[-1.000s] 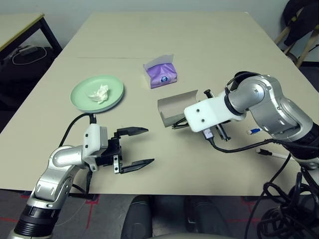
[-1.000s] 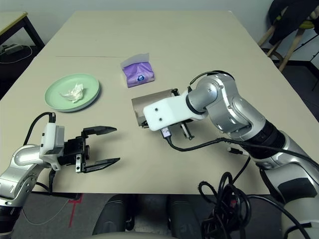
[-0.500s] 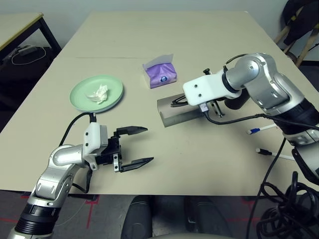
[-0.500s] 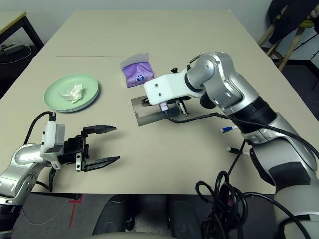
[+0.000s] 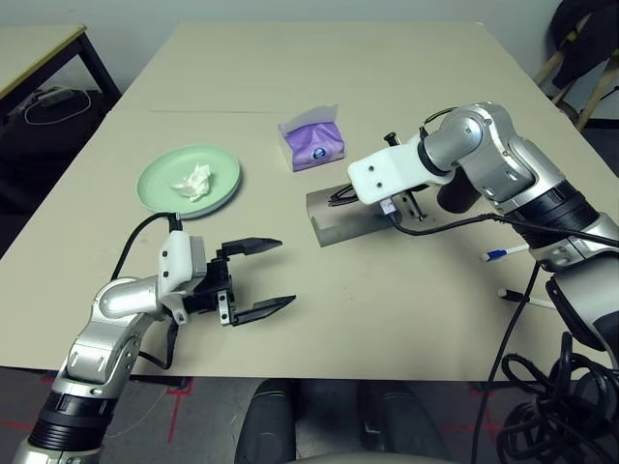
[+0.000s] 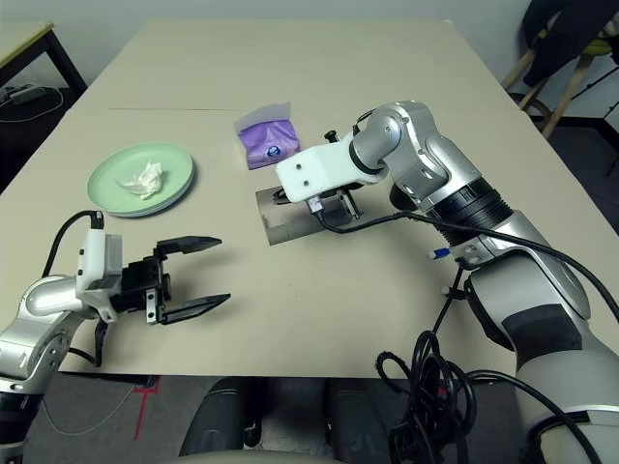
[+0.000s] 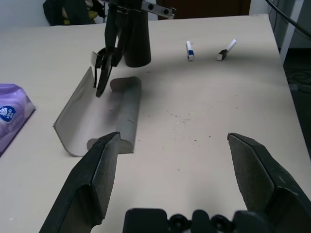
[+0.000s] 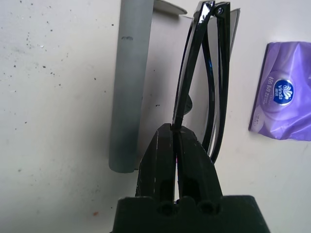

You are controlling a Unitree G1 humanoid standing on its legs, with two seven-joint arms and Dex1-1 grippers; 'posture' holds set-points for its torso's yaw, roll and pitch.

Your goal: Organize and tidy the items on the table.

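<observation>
My right gripper [image 8: 176,130] is shut on one arm of the black sunglasses [image 8: 194,73] and holds them just over the open grey glasses case [image 5: 338,220] at mid-table. A black cup [image 7: 137,41] stands just to the right of the case. The purple tissue pack [image 5: 311,143] lies beyond the case. On the left a mint-green plate [image 5: 189,180] carries the crumpled tissue wad [image 5: 193,181]. Two pens [image 5: 505,253] lie at the right. Near the front edge my left gripper [image 5: 285,272] stands open and empty, pointing toward the case.
The pale table [image 5: 387,77] has a thin seam across its far part. A black-legged desk [image 5: 39,48] stands at the far left and a chair [image 5: 585,48] at the far right. Black cables hang off the right front corner [image 5: 542,387].
My right gripper has swung from the near side of the case to over it, carrying the sunglasses. The left arm has barely moved.
</observation>
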